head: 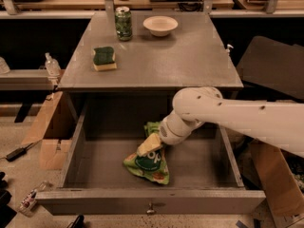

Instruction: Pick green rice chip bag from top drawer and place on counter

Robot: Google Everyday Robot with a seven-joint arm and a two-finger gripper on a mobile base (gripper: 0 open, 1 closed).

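The green rice chip bag [148,165] lies on the floor of the open top drawer [142,201], near its middle. It is light green with a dark green round logo. My gripper [148,146] reaches down into the drawer from the right on a white arm. Its cream fingers [147,145] rest on the bag's upper part, right over the logo. The bag's top edge [153,127] shows behind the wrist. The counter [190,56] is the grey cabinet top behind the drawer.
On the counter stand a green soda can [123,23], a white bowl [160,25] and a green-topped yellow sponge [104,58]. Cardboard boxes [47,132] stand left of the cabinet and another at the right [273,184]. Wooden benches run along the back.
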